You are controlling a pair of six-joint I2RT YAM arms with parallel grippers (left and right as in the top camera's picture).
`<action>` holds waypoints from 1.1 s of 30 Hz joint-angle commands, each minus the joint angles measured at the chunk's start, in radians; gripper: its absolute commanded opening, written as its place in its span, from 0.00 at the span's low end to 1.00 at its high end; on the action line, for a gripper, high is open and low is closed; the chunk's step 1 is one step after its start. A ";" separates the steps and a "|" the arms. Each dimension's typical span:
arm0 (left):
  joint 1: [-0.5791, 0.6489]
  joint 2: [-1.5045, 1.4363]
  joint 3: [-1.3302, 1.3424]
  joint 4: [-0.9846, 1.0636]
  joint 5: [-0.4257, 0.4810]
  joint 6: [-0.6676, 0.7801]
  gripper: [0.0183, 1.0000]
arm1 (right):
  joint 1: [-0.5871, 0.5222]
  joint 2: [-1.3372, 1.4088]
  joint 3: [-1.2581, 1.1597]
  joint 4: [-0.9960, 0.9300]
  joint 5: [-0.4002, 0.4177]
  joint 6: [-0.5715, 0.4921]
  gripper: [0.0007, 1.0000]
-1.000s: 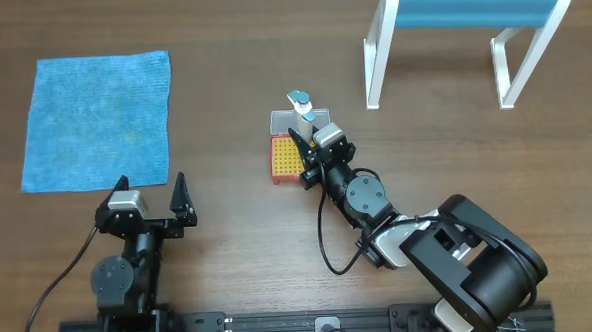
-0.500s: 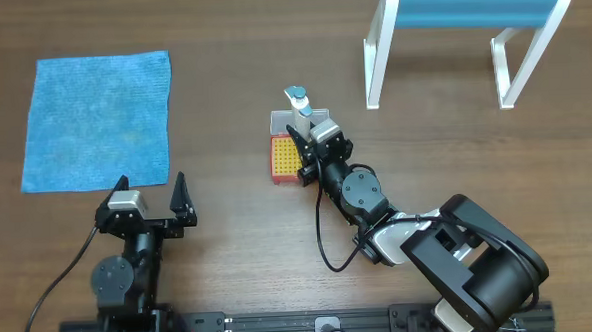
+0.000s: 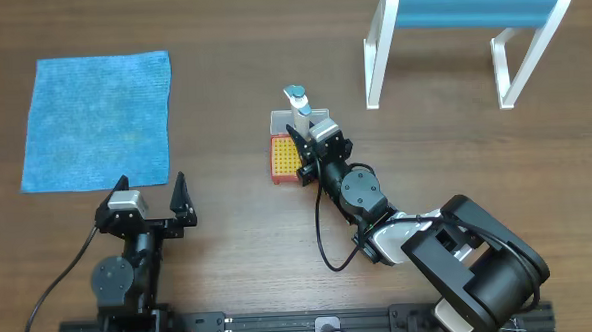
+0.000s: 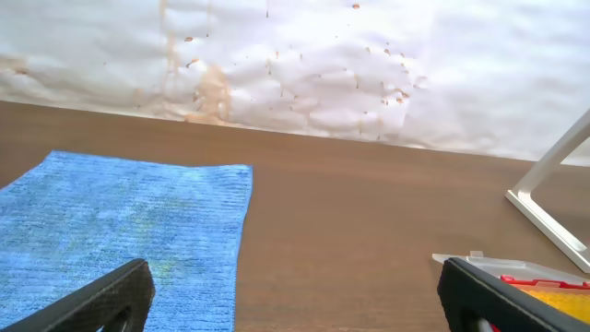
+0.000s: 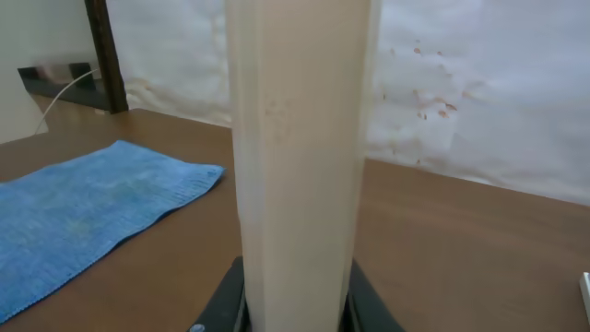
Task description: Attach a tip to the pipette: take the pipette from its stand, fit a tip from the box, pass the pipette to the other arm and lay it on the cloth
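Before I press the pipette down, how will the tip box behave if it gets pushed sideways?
The tip box looks small and light, standing loose on the smooth table, so it would probably slide rather than resist. What looks like its open lid hangs off the far side, which may make it tip that way.

I count one blue cloth (image 3: pixel 96 120), one pipette (image 3: pixel 297 99), one tip box (image 3: pixel 285 158), one stand (image 3: pixel 469 8) and two arms: the left arm (image 3: pixel 129 248) and the right arm (image 3: pixel 378 210).
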 commanded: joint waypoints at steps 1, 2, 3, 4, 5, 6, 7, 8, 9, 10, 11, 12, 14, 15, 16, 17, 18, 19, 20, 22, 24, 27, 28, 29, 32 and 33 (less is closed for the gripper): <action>0.000 -0.005 -0.002 -0.005 0.015 0.002 1.00 | 0.005 0.054 -0.042 -0.071 0.019 0.007 0.07; 0.000 -0.005 -0.002 -0.005 0.015 0.002 1.00 | 0.005 0.057 -0.042 -0.071 0.020 0.007 0.07; 0.000 -0.005 -0.002 -0.005 0.015 0.002 1.00 | 0.005 0.061 -0.042 -0.071 0.019 0.007 0.07; 0.000 -0.005 -0.002 -0.005 0.015 0.002 1.00 | 0.005 0.065 -0.042 -0.068 0.019 0.007 0.07; 0.000 -0.005 -0.002 -0.005 0.015 0.002 1.00 | 0.005 0.070 -0.042 -0.069 0.020 0.007 0.07; 0.000 -0.005 -0.002 -0.005 0.015 0.002 1.00 | 0.005 0.078 -0.042 -0.067 0.020 0.007 0.07; 0.000 -0.005 -0.002 -0.005 0.015 0.002 0.99 | 0.005 0.085 -0.042 -0.056 0.019 0.007 0.07; 0.000 -0.005 -0.002 -0.005 0.015 0.002 1.00 | 0.005 0.087 -0.042 -0.055 0.019 0.007 0.07; 0.000 -0.005 -0.002 -0.005 0.015 0.002 1.00 | 0.005 0.090 -0.042 -0.055 0.019 0.007 0.07; 0.000 -0.005 -0.002 -0.005 0.015 0.002 1.00 | 0.005 0.090 -0.042 -0.055 0.019 0.007 0.07; 0.000 -0.005 -0.002 -0.005 0.015 0.002 1.00 | 0.005 0.090 -0.042 -0.050 0.020 0.007 0.07; 0.000 -0.005 -0.002 -0.005 0.015 0.002 1.00 | 0.005 0.090 -0.042 -0.043 0.020 0.007 0.07; 0.000 -0.005 -0.002 -0.005 0.015 0.002 1.00 | 0.005 0.090 -0.042 -0.016 0.019 0.006 0.07; 0.000 -0.005 -0.002 -0.005 0.015 0.002 1.00 | 0.005 0.089 -0.042 -0.003 0.019 0.003 0.07; 0.000 -0.005 -0.002 -0.005 0.015 0.002 1.00 | 0.005 0.087 -0.042 0.005 0.019 0.003 0.07; 0.000 -0.005 -0.002 -0.005 0.015 0.002 1.00 | 0.005 0.083 -0.042 0.006 0.019 0.003 0.07; 0.000 -0.005 -0.002 -0.005 0.015 0.002 1.00 | 0.005 0.076 -0.042 0.006 0.019 0.003 0.07; 0.000 -0.005 -0.002 -0.005 0.015 0.002 1.00 | 0.005 0.069 -0.042 0.006 0.019 0.003 0.07; 0.000 -0.005 -0.002 -0.005 0.015 0.002 1.00 | 0.005 0.060 -0.042 0.004 0.019 0.002 0.07; 0.000 -0.005 -0.002 -0.005 0.015 0.002 1.00 | 0.005 0.041 -0.042 0.003 0.019 -0.005 0.07; 0.000 -0.005 -0.002 -0.005 0.015 0.002 1.00 | 0.005 0.023 -0.042 0.003 0.019 -0.009 0.07; 0.000 -0.005 -0.002 -0.005 0.015 0.002 1.00 | 0.005 -0.002 -0.042 0.006 0.019 -0.009 0.07; 0.000 -0.005 -0.002 -0.005 0.015 0.002 1.00 | 0.005 -0.007 -0.042 0.009 0.019 -0.009 0.07; 0.000 -0.005 -0.002 -0.005 0.015 0.002 1.00 | 0.005 -0.010 -0.042 0.011 0.019 -0.008 0.07; 0.000 -0.005 -0.002 -0.005 0.015 0.002 1.00 | 0.005 -0.019 -0.042 0.040 0.019 -0.009 0.07; 0.000 -0.005 -0.002 -0.005 0.015 0.002 1.00 | 0.005 -0.024 -0.041 0.044 0.019 -0.009 0.07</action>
